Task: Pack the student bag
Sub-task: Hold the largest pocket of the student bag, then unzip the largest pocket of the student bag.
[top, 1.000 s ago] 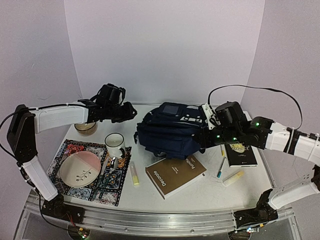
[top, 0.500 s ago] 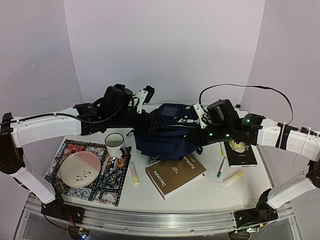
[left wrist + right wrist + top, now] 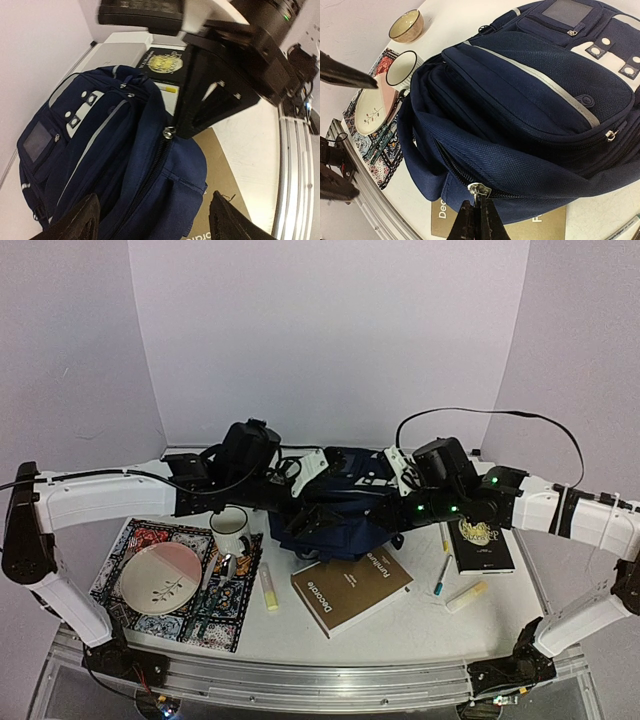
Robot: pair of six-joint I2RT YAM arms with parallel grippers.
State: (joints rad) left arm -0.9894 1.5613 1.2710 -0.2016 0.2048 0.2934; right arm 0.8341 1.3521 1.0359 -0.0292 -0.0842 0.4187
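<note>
The right pincer (image 3: 478, 210) is clenched on the metal zip pull (image 3: 479, 189) of the bag (image 3: 530, 100), low on the side that faces the near edge. The zip runs off from the pull along a seam and looks closed.

The left pincer (image 3: 152, 222) is released. Its fingers (image 3: 75, 222) are spread wide over the same side of the bag, and I cannot tell whether they touch the fabric.

The bag lies face up towards the far edge of the surface (image 3: 400, 625), about midway between the left and right edges. It is dark navy woven fabric, plump, with several zipped pockets stacked on the front. A thin pale stripe (image 3: 540, 80) crosses the biggest pocket. White patches (image 3: 600, 47) with round studs sit beside a grey-blue square panel (image 3: 567, 11). A fabric loop hangs at one end.

The bag's near side overlaps a brown book (image 3: 350, 590). A dark book (image 3: 480, 545) lies near the right edge, with a pen (image 3: 441, 578) just beside it. Towards the left edge are a mug (image 3: 228, 525) and a plate (image 3: 160, 577) on a patterned mat (image 3: 215, 625).
</note>
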